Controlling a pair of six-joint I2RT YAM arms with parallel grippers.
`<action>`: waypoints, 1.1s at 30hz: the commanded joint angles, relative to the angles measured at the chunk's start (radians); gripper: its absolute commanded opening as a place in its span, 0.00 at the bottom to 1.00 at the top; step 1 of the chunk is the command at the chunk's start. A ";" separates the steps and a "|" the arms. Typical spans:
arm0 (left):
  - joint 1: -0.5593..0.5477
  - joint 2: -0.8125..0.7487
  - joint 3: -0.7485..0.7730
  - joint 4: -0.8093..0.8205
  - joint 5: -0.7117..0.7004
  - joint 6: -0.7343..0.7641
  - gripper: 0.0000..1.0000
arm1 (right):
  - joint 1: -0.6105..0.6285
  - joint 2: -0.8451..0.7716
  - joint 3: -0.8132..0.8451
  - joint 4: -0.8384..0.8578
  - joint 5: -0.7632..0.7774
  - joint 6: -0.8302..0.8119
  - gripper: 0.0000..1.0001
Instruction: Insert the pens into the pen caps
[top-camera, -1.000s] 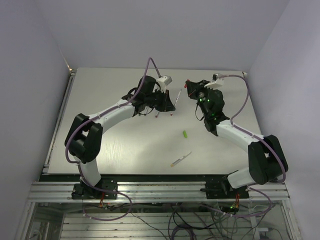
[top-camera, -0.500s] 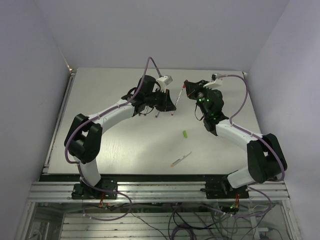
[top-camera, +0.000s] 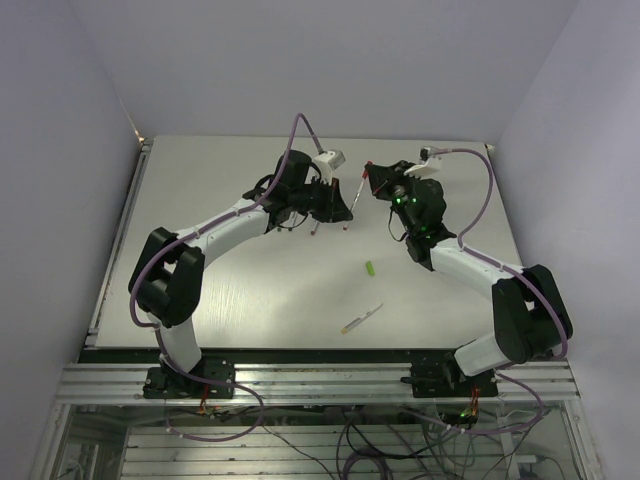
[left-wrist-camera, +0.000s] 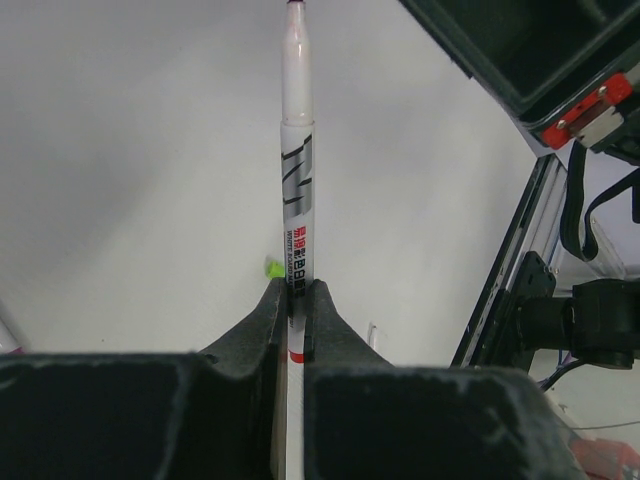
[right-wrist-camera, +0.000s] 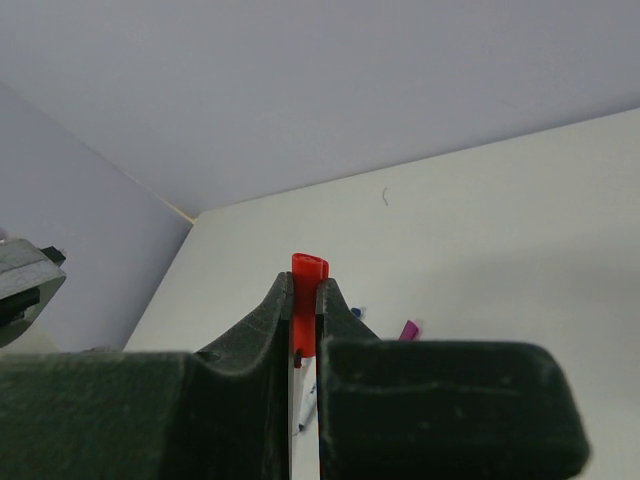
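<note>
My left gripper (left-wrist-camera: 297, 290) is shut on a white-grey pen (left-wrist-camera: 298, 150) that sticks out past the fingers, its dark tip at the top edge of the left wrist view. From above, this pen (top-camera: 357, 190) points up and right from the left gripper (top-camera: 348, 206). My right gripper (right-wrist-camera: 304, 285) is shut on a red pen cap (right-wrist-camera: 309, 275), its open end beyond the fingertips. In the top view the red cap (top-camera: 367, 173) sits right at the pen's tip, no gap to be seen between them. A light green cap (top-camera: 369, 268) lies on the table.
A loose pen (top-camera: 361, 319) lies near the table's front edge. More pens (top-camera: 315, 228) lie under the left gripper. Past the right fingers, a purple cap (right-wrist-camera: 408, 329) and a blue-tipped pen (right-wrist-camera: 355, 312) rest on the table. Grey walls close in behind.
The right gripper with the red cap has shifted a little left, closer to the tip of the held pen. The left arm has hardly moved.
</note>
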 joint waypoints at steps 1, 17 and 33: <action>0.007 -0.017 -0.003 0.061 0.003 -0.005 0.07 | -0.005 -0.006 0.024 -0.011 -0.035 0.007 0.00; 0.008 -0.052 -0.050 -0.079 -0.046 0.094 0.07 | -0.004 -0.031 0.019 -0.017 -0.005 0.000 0.00; 0.008 -0.047 -0.039 0.008 -0.029 0.044 0.07 | -0.005 -0.049 -0.014 -0.022 -0.026 0.008 0.00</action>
